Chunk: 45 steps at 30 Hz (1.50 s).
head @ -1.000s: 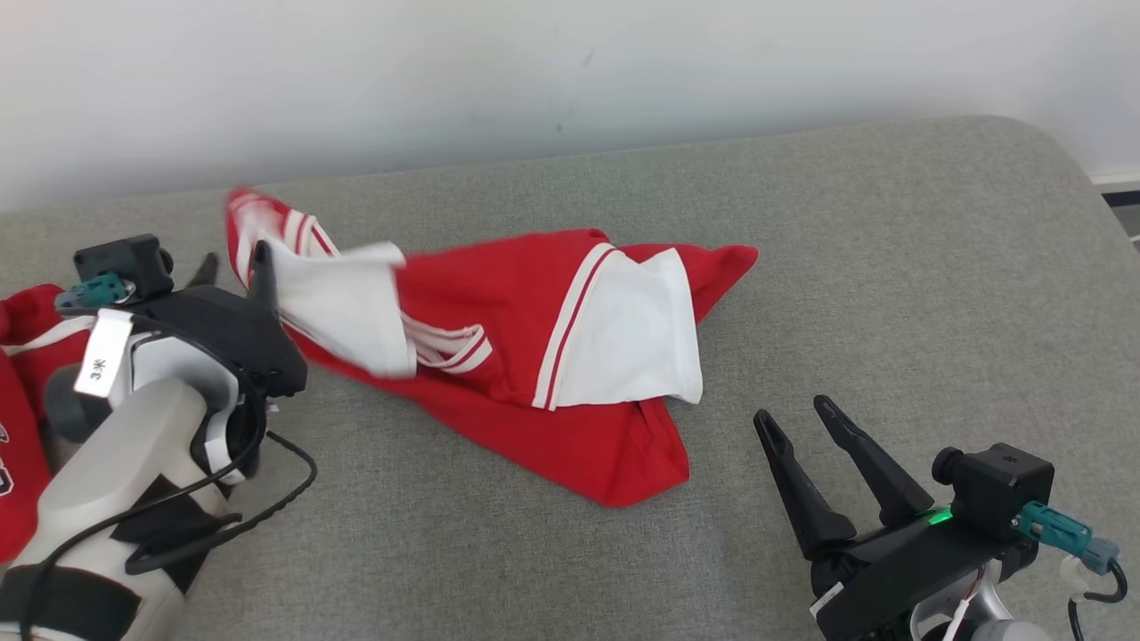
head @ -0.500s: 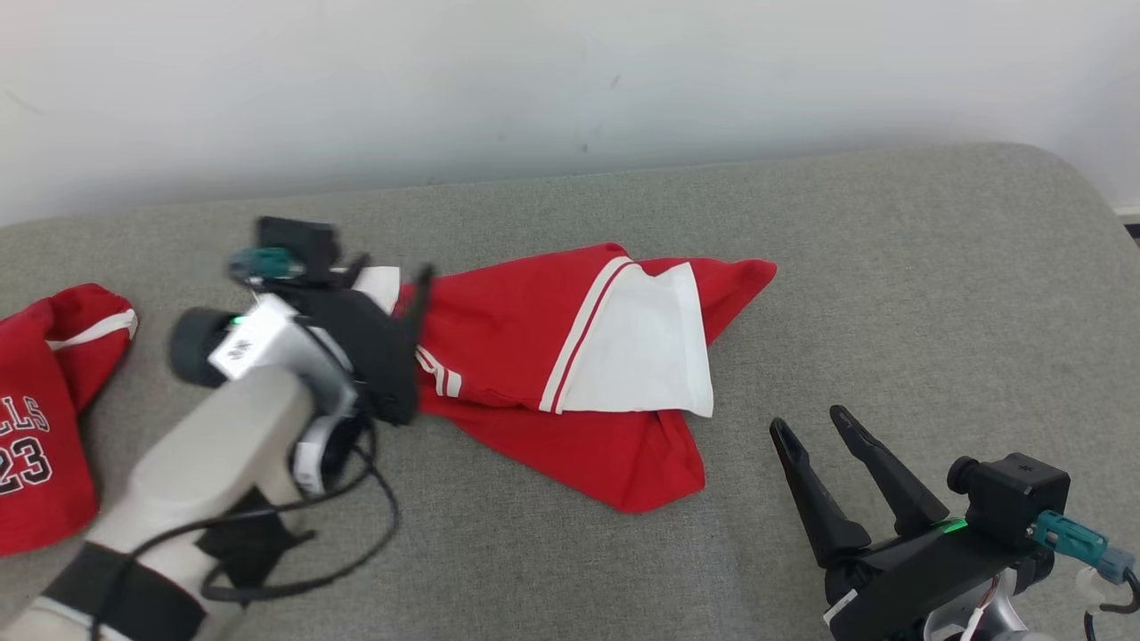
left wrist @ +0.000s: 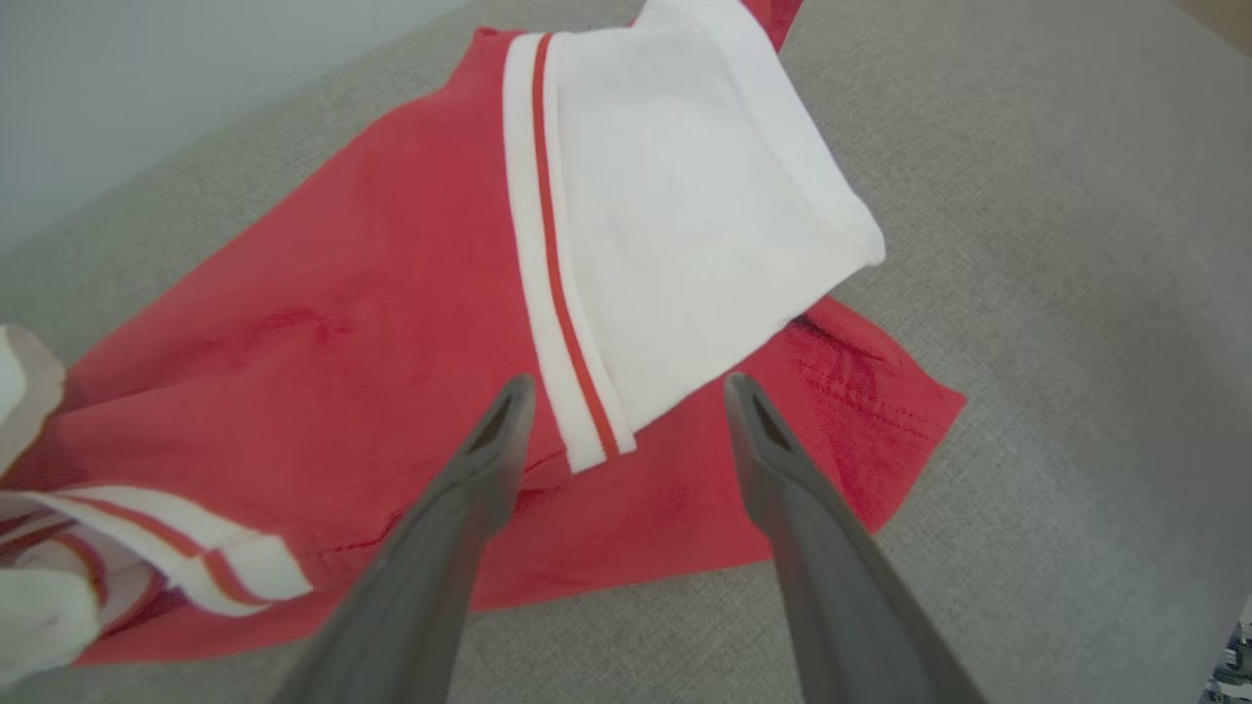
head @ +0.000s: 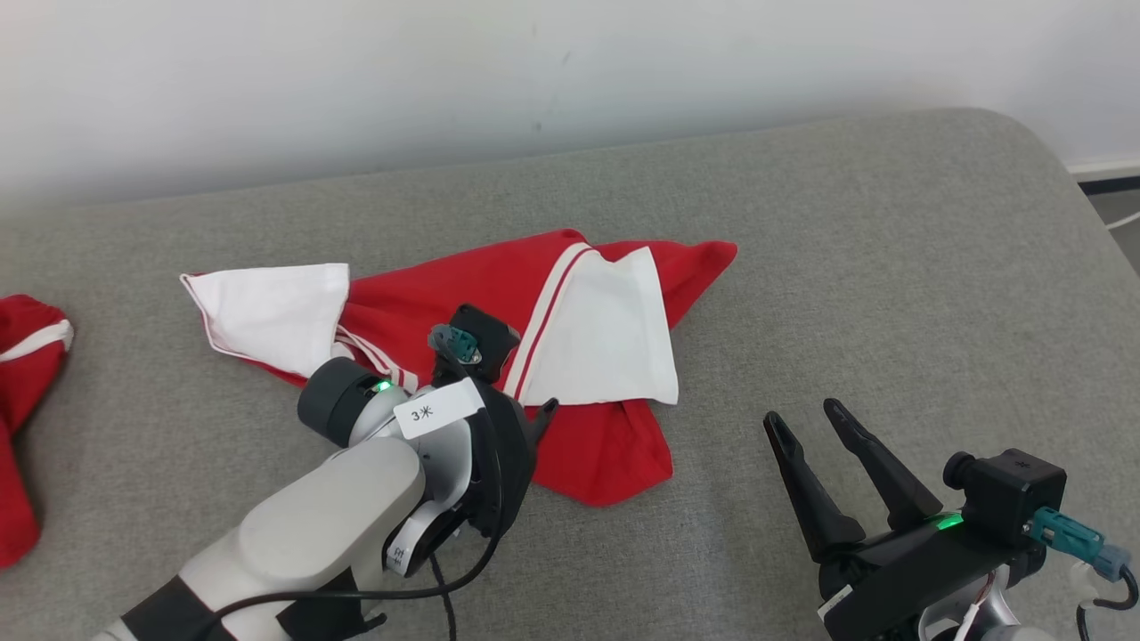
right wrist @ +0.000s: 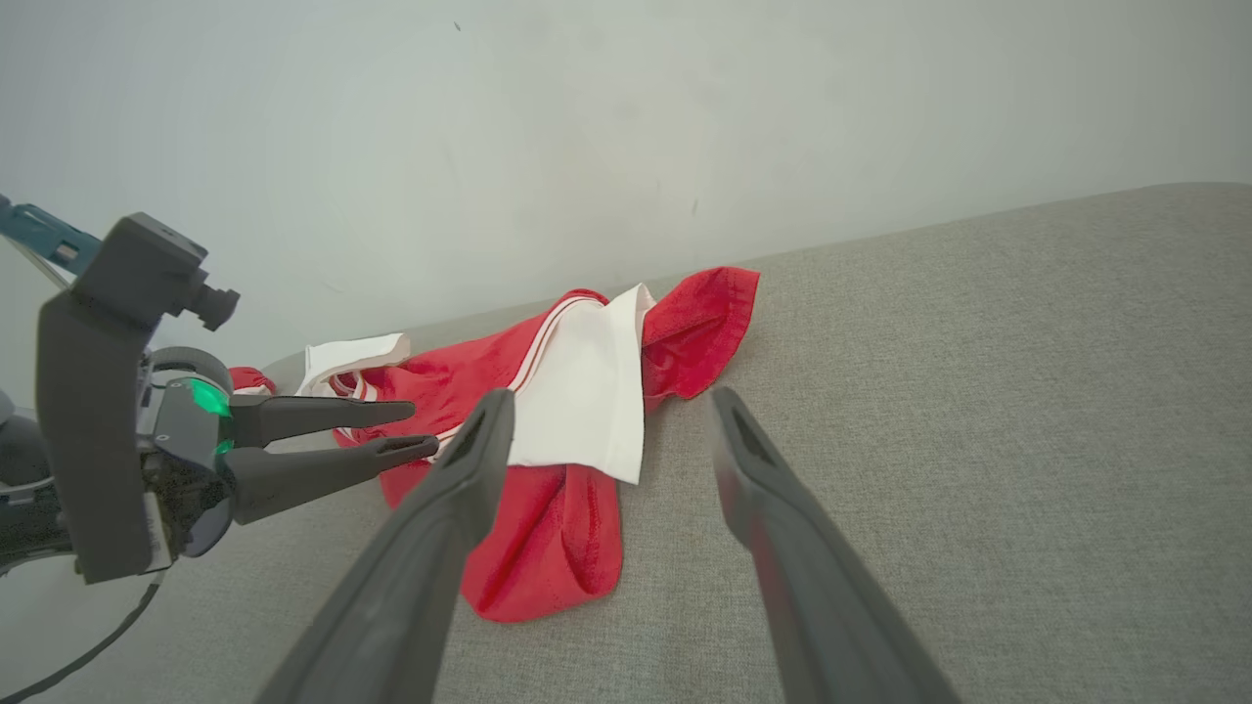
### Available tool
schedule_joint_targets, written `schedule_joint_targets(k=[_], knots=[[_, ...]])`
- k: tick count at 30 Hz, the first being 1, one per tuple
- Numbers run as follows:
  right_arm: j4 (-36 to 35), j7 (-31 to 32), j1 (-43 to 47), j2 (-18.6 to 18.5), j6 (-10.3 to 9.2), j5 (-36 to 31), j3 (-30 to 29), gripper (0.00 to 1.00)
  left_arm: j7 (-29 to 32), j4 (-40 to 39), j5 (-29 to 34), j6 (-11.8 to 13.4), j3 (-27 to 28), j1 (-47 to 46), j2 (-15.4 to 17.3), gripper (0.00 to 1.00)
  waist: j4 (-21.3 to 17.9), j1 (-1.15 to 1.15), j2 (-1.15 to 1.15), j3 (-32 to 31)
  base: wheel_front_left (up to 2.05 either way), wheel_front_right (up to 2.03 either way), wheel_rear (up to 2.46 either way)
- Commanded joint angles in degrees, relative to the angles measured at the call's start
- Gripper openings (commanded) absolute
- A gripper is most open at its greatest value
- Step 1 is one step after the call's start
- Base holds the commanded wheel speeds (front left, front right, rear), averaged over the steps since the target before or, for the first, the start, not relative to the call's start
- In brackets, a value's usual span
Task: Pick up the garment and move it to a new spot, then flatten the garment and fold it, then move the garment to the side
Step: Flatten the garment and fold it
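1. Across the middle of the grey padded surface (head: pixel 891 267), the garment (head: pixel 445 298) lies in a rumpled heap. It is red cloth with one white panel (head: pixel 606 343) folded over its right half and a white flap (head: pixel 267 307) sticking out to the left.
2. Just above the near part of that heap hangs the left pincer (left wrist: pixel 628 391), its two fingers apart and holding nothing. In the left wrist view, the striped corner of the white panel sits below and between the fingertips. Whether the tips touch the cloth I cannot tell.
3. Off to the right, over bare surface and apart from the cloth, the right pincer (head: pixel 802 412) also stands spread and empty, with its fingers pointing toward the garment.
4. A second red garment (head: pixel 27 392) lies at the far left edge, well apart from the one being worked on.
5. The garment looks set down at its spot but is not yet spread, and no fold is begun, so I judge the flattening step to be in hand.
6. The next move probably calls for the left pincer to drop onto one layer at the panel's corner or the red hem beside it. It would close there and draw that edge outward. The right pincer would likely need to come in and take the opposite side, so the cloth spreads rather than slides.
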Motion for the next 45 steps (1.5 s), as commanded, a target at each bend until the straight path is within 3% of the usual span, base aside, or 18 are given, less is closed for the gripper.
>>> schedule_joint_targets(k=[1,13,14,15,17,18,26,31,45], knots=[[0.1,-0.4,-0.6,-0.1,-0.02,0.6,0.0,1.00,0.4,0.0,1.1,0.3,-0.3,0.6,0.8,1.00,-0.9,0.00,-0.01,0.9,0.00,0.00,0.00],[0.9,-1.8,-1.5,-0.1,-0.02,0.9,0.5,1.00,0.4,2.9,1.6,2.3,-0.2,0.8,1.6,1.00,-2.0,0.00,-0.01,3.4,0.00,0.00,0.00],[0.9,-1.8,-1.6,-0.1,-0.02,1.0,0.4,1.00,-0.3,2.9,1.4,2.5,0.3,0.6,1.5,0.78,-2.0,0.00,-0.01,3.5,0.00,0.00,0.00],[0.9,-1.9,-1.7,-0.1,-0.02,1.0,0.4,1.00,-1.0,2.9,1.0,2.5,0.8,0.4,1.3,0.45,-1.9,0.00,-0.01,3.7,0.00,0.00,0.00],[1.0,-2.0,-1.8,-0.1,-0.02,0.9,0.3,1.00,-1.9,2.8,0.4,2.3,1.6,0.1,1.1,0.11,-1.7,0.00,-0.01,3.9,0.00,0.00,0.00],[1.0,-2.0,-1.8,-0.1,-0.02,0.8,0.2,1.00,-2.2,2.7,0.0,2.2,2.1,-0.1,1.0,0.00,-1.6,0.00,-0.01,3.9,0.00,0.00,0.00],[1.6,-1.9,-2.1,-0.1,-0.02,0.9,0.3,1.00,-6.2,1.1,-3.0,1.6,6.5,-2.0,-0.6,0.00,-0.7,0.00,-0.01,3.4,0.00,0.00,0.00],[1.7,-1.7,-2.0,-0.1,-0.02,0.7,0.1,1.00,-12.0,-0.9,-5.1,3.3,12.9,-4.7,-0.2,0.00,-0.1,0.00,-0.01,2.9,0.00,0.00,0.00],[1.3,-1.0,-1.2,-0.1,-0.02,0.2,0.5,1.00,-18.3,3.3,-8.6,7.7,23.9,-5.8,8.7,0.00,0.8,0.00,-0.01,2.0,0.00,0.00,0.00]])
